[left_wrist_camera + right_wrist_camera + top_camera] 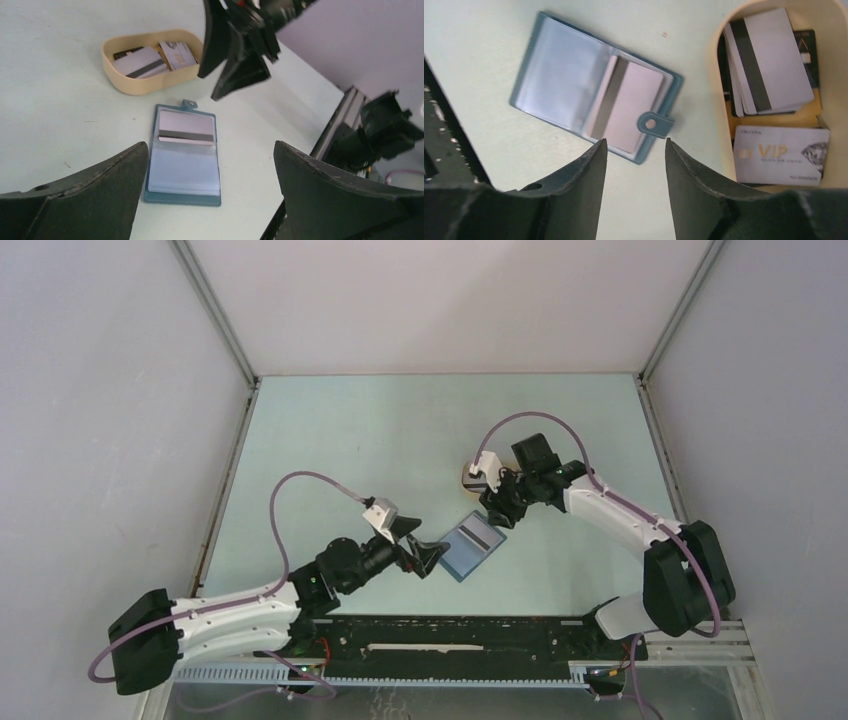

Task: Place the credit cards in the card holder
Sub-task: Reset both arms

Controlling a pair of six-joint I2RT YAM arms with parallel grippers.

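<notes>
Gaping wide and empty, the left gripper hangs near the open card holder, which lies flat on the table with a striped whitish card on its tab-side half. The right gripper, partly open and empty, hovers above it beside the beige tray of credit cards.

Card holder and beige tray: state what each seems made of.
Card holder: teal matte cover, likely faux leather; pockets look like clear glossy plastic, a card showing through. Tray: beige, matte, smooth rounded wall, probably moulded plastic.
</notes>
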